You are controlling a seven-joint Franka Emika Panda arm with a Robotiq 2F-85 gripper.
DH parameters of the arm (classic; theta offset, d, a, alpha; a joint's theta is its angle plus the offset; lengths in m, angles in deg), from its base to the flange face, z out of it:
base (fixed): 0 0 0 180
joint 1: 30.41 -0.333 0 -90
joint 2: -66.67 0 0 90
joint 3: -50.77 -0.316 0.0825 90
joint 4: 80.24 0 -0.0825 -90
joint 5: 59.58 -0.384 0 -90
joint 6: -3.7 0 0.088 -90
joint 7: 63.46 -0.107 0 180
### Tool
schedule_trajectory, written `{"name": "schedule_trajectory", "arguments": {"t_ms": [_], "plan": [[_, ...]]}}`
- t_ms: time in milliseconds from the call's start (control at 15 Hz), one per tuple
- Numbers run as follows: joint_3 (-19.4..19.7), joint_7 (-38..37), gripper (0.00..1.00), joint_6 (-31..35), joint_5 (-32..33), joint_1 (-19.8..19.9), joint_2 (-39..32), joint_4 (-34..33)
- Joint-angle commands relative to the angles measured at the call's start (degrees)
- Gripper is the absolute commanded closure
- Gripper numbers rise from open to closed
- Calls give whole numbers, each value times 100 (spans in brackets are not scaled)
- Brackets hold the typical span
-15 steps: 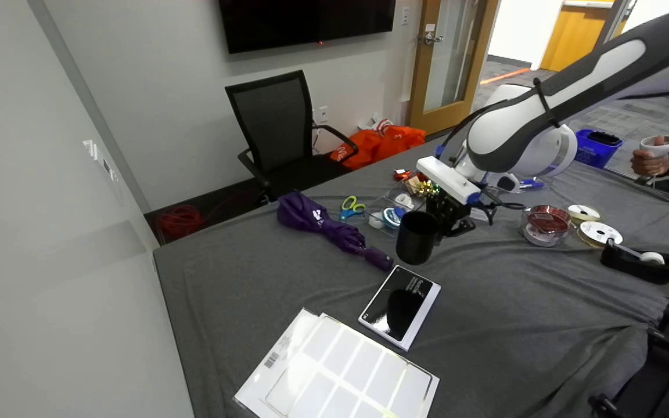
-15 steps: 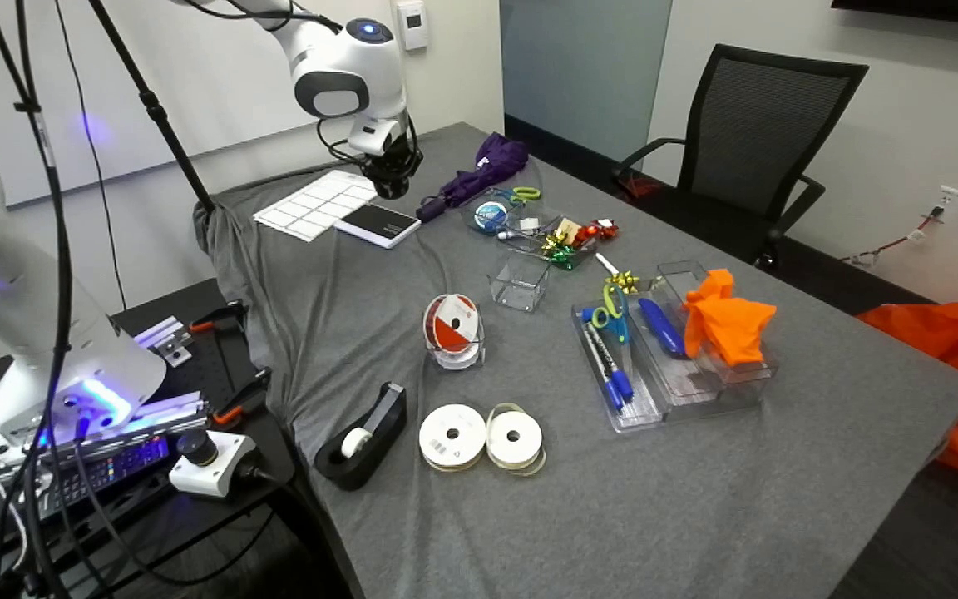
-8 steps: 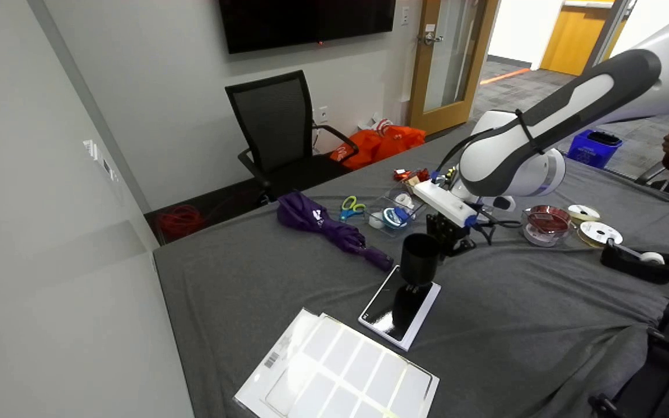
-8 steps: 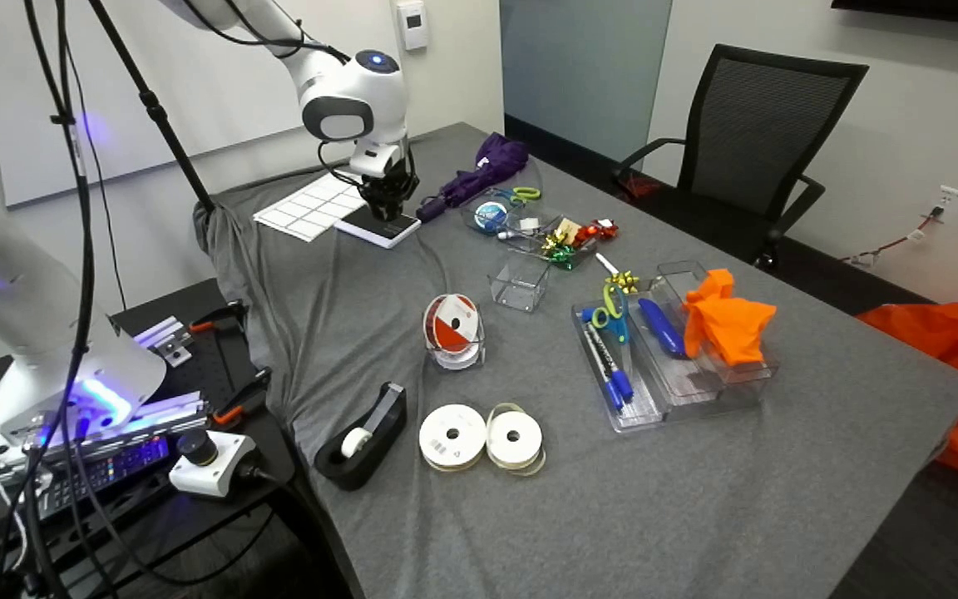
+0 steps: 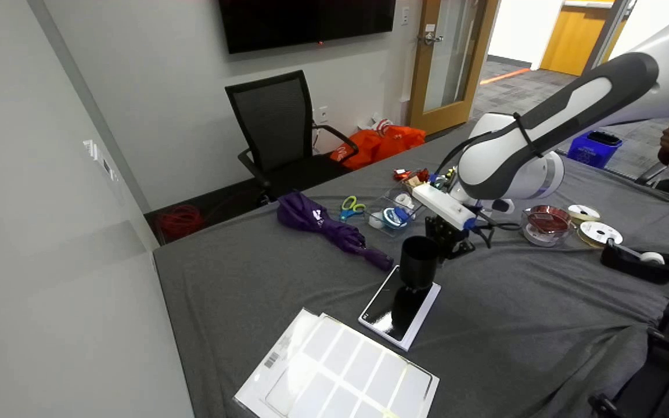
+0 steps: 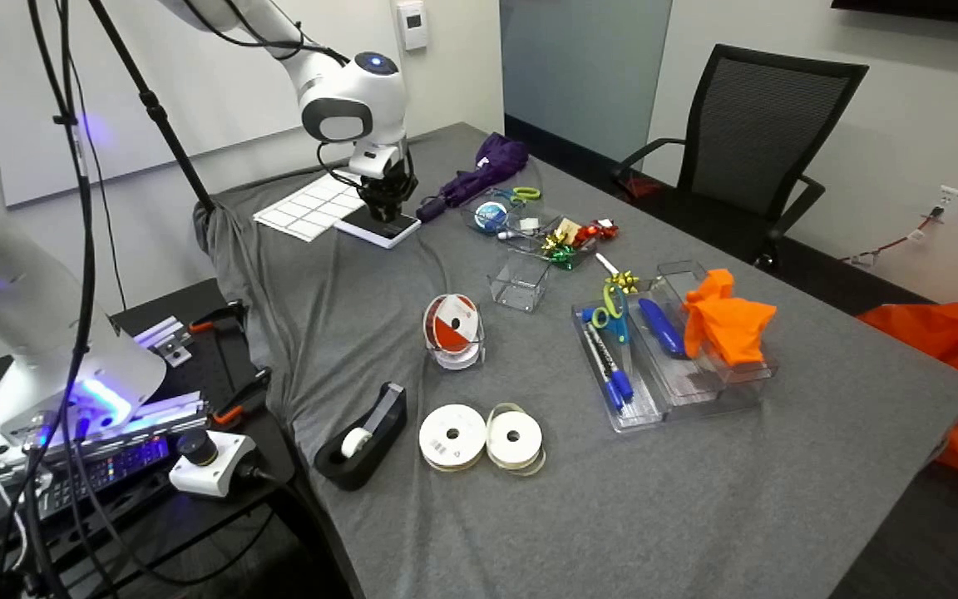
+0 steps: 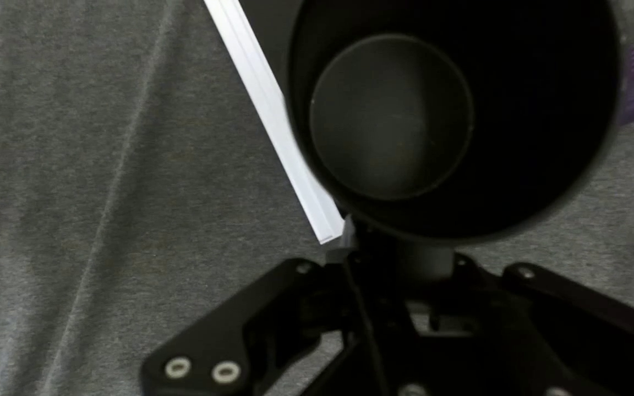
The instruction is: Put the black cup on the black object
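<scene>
jaws pinch one cup [image 5: 419, 264], upright over one black object [image 5: 391, 307], contact unclear; one umbrella [image 5: 339, 233], one dispenser [image 6: 371, 449] on the counter [image 5: 241, 284].

Wall [image 5: 166, 104]: bore a black screen [image 5: 311, 22].
Chair [image 5: 275, 125]: stood beside the desk [image 5: 236, 290].
Door [image 5: 449, 64]: was wood-framed and glazed.

Decent even light overall, but the far-right hallway wall [image 5: 518, 35] is basically blown out, and there's glare on the left of the paper sheets [image 5: 349, 374] plus a bright patch on the black object [image 5: 397, 313]. In an exterior view a blue glow lights up the robot base [image 6: 76, 383] at left. Wrist view's dimmer: black cup [image 7: 454, 121] crushed dark inside, gripper [image 7: 375, 245] soft and blurry.
</scene>
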Motion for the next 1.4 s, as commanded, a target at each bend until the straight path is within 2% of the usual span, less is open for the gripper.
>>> {"name": "schedule_trajectory", "arguments": {"t_ms": [0, 400, 467, 533, 1067, 1333], "plan": [[-54, -44, 95, 211, 14, -135, -81, -31], [-1, -240, 95, 516, 109, -401, -373, -133], [18, -321, 56, 513, 127, -429, -368, -112], [27, -335, 56, 463, 178, -438, -330, -79], [131, -402, 2, 187, 538, -420, 320, 346], [286, -394, 0, 19, 933, -406, 778, 746]]}}
